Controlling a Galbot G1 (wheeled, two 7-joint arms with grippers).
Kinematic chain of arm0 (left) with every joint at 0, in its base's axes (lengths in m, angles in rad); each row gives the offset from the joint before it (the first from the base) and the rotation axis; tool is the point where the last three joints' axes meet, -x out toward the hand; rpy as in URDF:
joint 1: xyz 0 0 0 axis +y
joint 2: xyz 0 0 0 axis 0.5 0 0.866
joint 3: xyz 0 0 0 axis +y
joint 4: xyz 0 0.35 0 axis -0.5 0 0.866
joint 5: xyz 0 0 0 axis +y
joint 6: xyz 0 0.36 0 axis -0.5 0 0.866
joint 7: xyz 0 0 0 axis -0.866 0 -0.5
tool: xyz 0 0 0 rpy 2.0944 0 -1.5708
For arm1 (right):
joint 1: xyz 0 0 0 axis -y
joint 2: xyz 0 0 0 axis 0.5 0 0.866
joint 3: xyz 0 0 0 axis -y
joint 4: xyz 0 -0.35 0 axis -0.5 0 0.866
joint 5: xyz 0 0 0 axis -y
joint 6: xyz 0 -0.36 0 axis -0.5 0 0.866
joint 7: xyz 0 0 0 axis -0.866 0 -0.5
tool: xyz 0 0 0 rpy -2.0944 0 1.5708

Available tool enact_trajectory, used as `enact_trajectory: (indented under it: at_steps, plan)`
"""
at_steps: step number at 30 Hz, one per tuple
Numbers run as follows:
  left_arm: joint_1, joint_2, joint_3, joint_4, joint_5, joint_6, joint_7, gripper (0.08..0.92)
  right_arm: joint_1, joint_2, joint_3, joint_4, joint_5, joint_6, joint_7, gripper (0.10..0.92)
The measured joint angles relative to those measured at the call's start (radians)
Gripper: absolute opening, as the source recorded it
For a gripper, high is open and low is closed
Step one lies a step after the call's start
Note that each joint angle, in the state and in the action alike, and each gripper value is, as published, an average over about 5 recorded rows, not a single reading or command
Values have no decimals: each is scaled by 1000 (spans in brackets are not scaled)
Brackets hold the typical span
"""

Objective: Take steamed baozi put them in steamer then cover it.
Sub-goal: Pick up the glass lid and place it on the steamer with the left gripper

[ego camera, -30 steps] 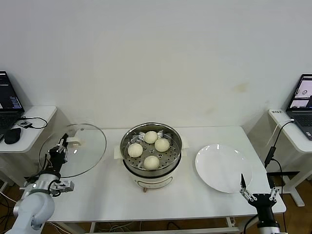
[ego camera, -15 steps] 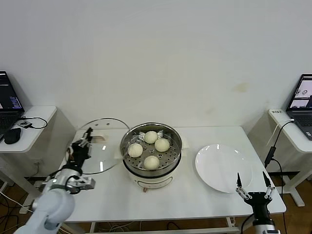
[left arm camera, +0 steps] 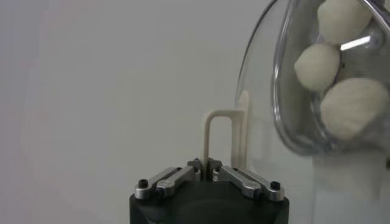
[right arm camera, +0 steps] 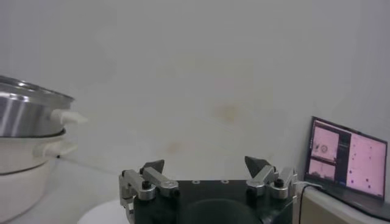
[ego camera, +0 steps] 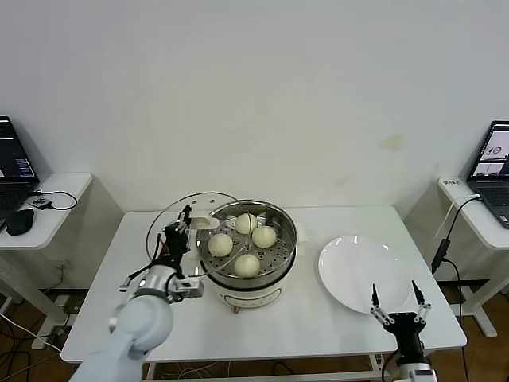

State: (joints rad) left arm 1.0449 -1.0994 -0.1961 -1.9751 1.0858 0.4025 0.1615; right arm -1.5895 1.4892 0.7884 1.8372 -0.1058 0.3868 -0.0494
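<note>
The steamer [ego camera: 288, 231], a shiny steel pot on a white base, stands mid-table. Several off-white baozi [ego camera: 247, 264] lie on its perforated tray. My left gripper [ego camera: 188, 216] is shut on the cream handle [left arm camera: 222, 135] of the cover [ego camera: 199, 205]. It holds the clear glass lid tilted in the air, overlapping the steamer's left rim. In the left wrist view the gripper [left arm camera: 206, 164] pinches the handle, and baozi [left arm camera: 317, 66] show through the glass [left arm camera: 259, 122]. My right gripper [ego camera: 396, 306] is open and empty at the table's front right; it also shows in the right wrist view [right arm camera: 205, 165].
A flat white plate [ego camera: 364, 273] lies right of the steamer, just behind my right gripper. The steamer's side [right arm camera: 24, 119] shows far off in the right wrist view. Side desks with laptops [ego camera: 493, 167] stand at both sides of the white table [ego camera: 318, 330].
My left arm has carried the cover rightward from beyond the table's left edge to the steamer's left rim. My right gripper has drifted a little to the left.
</note>
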Motion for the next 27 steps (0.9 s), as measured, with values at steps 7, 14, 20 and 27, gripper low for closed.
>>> enact_trajectory:
  at_steps: [7, 14, 20, 27]
  plan:
    - [-39, -115, 42, 37, 146, 26, 74, 135, 5, 5, -19, -21, -37, -1, 5, 823]
    - [-69, -214, 80, 80, 258, 38, 116, 135, 6, 10, -28, -35, -60, -3, 7, 823]
    - [-90, -280, 98, 119, 321, 40, 131, 135, 2, 15, -34, -43, -72, -4, 7, 823]
    - [-88, -338, 106, 163, 383, 33, 132, 135, 0, 11, -40, -49, -71, -7, 7, 823]
